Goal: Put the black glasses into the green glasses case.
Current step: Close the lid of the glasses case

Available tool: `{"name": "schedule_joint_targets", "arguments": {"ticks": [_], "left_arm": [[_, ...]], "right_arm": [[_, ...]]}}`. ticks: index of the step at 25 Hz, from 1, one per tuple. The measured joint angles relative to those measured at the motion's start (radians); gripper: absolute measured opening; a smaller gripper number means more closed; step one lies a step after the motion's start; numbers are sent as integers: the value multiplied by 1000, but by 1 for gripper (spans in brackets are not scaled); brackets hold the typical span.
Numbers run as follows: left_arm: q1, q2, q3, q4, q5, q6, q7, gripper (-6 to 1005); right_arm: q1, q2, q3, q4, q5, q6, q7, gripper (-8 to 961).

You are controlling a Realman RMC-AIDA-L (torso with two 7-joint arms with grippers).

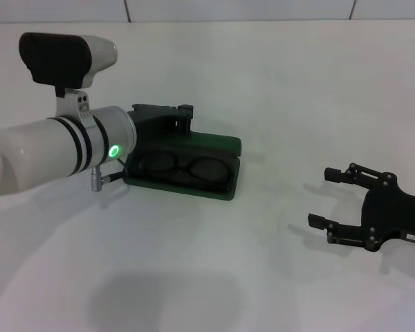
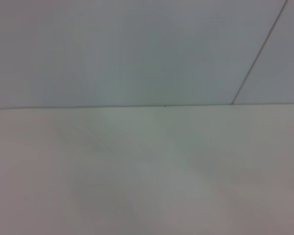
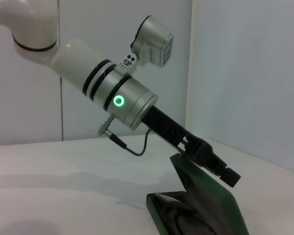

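The green glasses case (image 1: 225, 188) lies open at the table's middle. The black glasses (image 1: 183, 167) lie in its lower half, both lenses showing. Its lid (image 1: 218, 143) stands tilted up behind them. My left gripper (image 1: 188, 112) is shut and sits at the lid's far upper edge, touching it or very close. The right wrist view shows this from the side: the left gripper (image 3: 229, 175) rests against the raised lid (image 3: 210, 200), with the glasses (image 3: 179, 223) partly visible inside. My right gripper (image 1: 321, 197) is open and empty, low over the table to the right of the case.
The white table (image 1: 214, 277) runs to a white tiled wall (image 1: 228, 8) at the back. The left wrist view shows only table (image 2: 147, 171) and wall. My left forearm (image 1: 55, 149) hangs over the table's left side.
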Motion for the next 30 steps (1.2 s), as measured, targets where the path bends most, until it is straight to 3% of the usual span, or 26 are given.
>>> {"name": "schedule_joint_targets", "arguments": {"ticks": [22, 30], "left_arm": [[28, -4, 7, -17, -20, -32, 59, 15], [34, -4, 7, -54, -160, -43, 197, 16]], "right_arm": [[4, -2, 5, -2, 5, 0, 0, 802], [5, -2, 6, -5, 5, 0, 3, 803]]}}
